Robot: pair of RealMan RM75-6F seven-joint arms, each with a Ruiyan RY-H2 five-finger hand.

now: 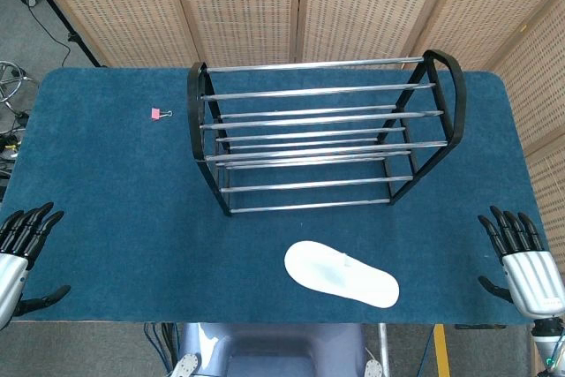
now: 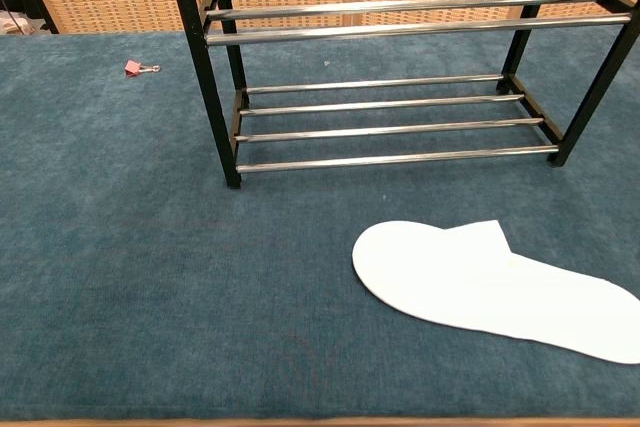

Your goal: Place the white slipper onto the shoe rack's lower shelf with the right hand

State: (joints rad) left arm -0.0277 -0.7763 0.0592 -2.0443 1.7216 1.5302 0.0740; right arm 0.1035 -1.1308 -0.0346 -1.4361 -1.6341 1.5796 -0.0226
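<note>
White against the blue felt, the slipper [image 1: 341,274] lies flat near the table's front edge, just short of the shoe rack [image 1: 322,134] and well apart from both hands. From the right hand [image 1: 519,256], which hovers near the table's right edge with its fingers spread and nothing in them, the slipper sits at about nine o'clock. The left hand [image 1: 22,247] waits at the far left edge, likewise spread and empty.

The step in hand looks to be the first reach. The slipper is thin and limp-looking (the chest view shows a low strap across its upper), so a pinch at the nearer, right-hand end or under that strap would likely hold better than a flat press. The lower shelf [image 2: 390,132] is made of spaced chrome bars, at twelve o'clock from the slipper; laying it across several bars should keep it from sagging through. A pink clip [image 1: 160,113] lies far off at ten o'clock, out of the way.
</note>
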